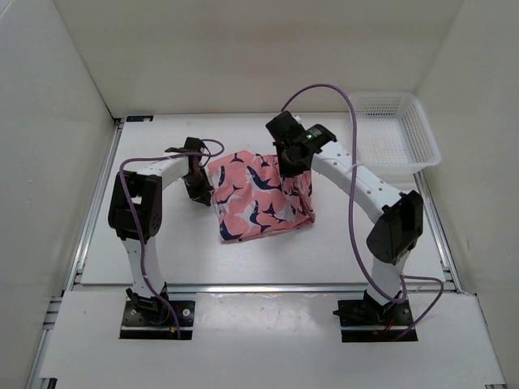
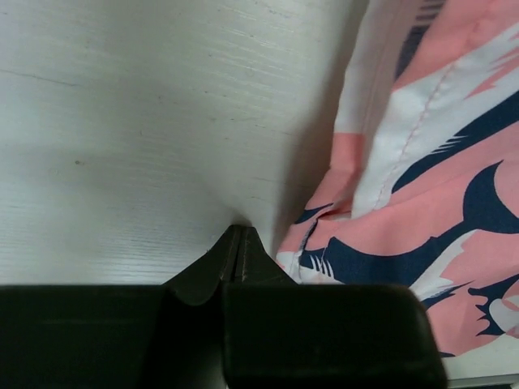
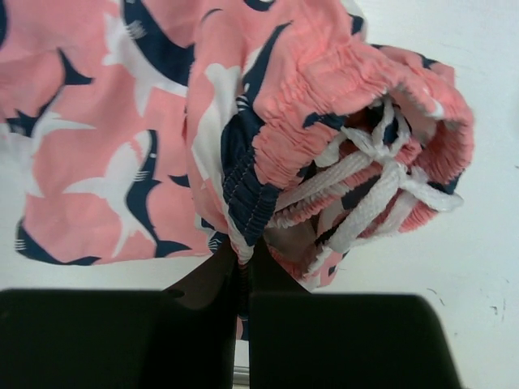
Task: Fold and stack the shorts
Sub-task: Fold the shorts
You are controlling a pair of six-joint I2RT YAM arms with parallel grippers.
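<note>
The salmon-pink shorts [image 1: 258, 197] with navy-and-white sharks lie bunched in the middle of the table. My right gripper [image 1: 293, 168] is at their right top edge, shut on the elastic waistband [image 3: 243, 174], which hangs lifted with its white drawstring [image 3: 381, 174] showing. My left gripper [image 1: 197, 185] sits at the shorts' left edge; its fingers [image 2: 240, 247] are shut with nothing between them, tips on the bare table, the fabric [image 2: 422, 203] just to their right.
A white mesh basket [image 1: 396, 130] stands at the back right of the table. White walls enclose the table on three sides. Purple cables loop over both arms.
</note>
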